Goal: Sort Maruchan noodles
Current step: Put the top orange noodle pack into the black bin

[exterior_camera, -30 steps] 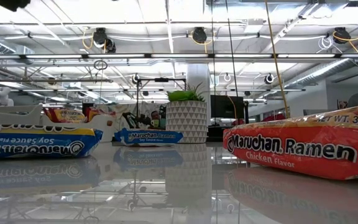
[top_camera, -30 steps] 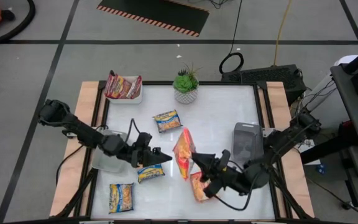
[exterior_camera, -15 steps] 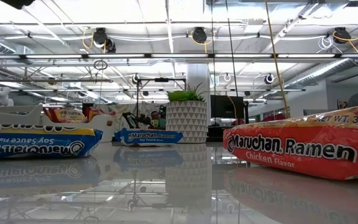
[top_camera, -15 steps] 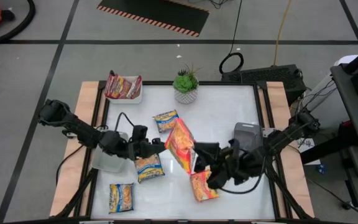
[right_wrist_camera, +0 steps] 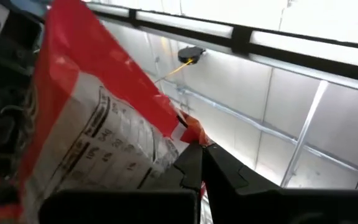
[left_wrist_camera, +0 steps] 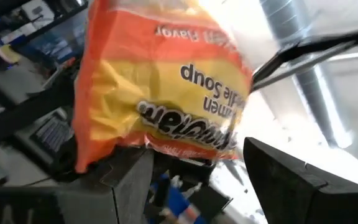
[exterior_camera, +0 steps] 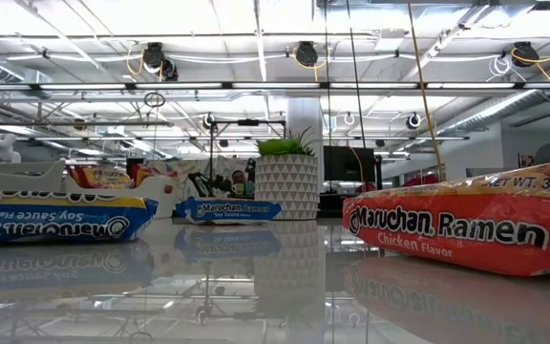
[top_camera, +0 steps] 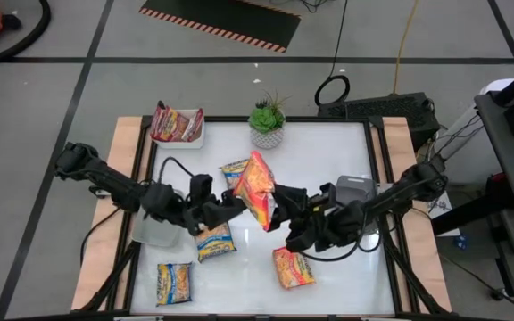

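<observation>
orange packet lifted upright mid-table (crinkled) | 3 blue-yellow packets flat | 1 orange-red packet flat

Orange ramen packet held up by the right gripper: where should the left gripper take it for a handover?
Take the orange ramen packet by its free edge nearest the left gripper. The right gripper pinches the opposite edge seam, so the packet stands on edge between the arms. In the left wrist view its printed face sits just beyond the open fingers; come in level from the left arm's side.
</observation>
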Robot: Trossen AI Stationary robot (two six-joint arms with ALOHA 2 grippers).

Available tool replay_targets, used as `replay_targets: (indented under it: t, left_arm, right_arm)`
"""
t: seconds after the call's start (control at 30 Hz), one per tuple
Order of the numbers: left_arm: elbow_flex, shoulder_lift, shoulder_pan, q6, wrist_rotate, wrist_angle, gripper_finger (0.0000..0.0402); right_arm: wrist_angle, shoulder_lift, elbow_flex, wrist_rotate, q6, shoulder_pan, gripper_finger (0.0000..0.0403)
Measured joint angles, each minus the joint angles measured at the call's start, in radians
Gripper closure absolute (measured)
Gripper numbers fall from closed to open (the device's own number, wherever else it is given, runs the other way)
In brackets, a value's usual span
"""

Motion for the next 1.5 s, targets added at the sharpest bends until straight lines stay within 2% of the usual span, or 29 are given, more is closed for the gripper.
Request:
replay_targets:
  t: [0.23, 0.5, 0.63, 0.97, 1.2, 1.5]
  left_arm:
    - [-0.001, 0.0, 0.023, 0.014, -0.003, -0.116, 0.0149]
    - [-0.001, 0.0, 0.036, 0.052, -0.033, 0.004, 0.0149]
    - [-0.001, 0.0, 0.042, 0.06, -0.053, 0.012, 0.0149]
    - [-0.002, 0.0, 0.022, 0.081, -0.027, 0.104, 0.0149]
    - [-0.002, 0.0, 0.01, 0.101, -0.028, 0.132, 0.0149]
    - [-0.002, 0.0, 0.01, 0.126, -0.031, 0.194, 0.0149]
  right_arm:
    - [0.07, 0.009, -0.001, -0.069, 0.015, -0.005, 0.0403]
    - [0.077, 0.015, -0.001, -0.042, 0.101, -0.005, 0.0403]
    - [0.088, 0.032, -0.001, -0.046, 0.14, -0.005, 0.0403]
    - [0.088, 0.064, 0.0, 0.042, 0.161, -0.011, 0.0403]
    - [0.084, 0.065, -0.001, 0.047, 0.164, -0.001, 0.0403]
    - [0.062, 0.064, -0.001, 0.142, 0.118, 0.024, 0.0403]
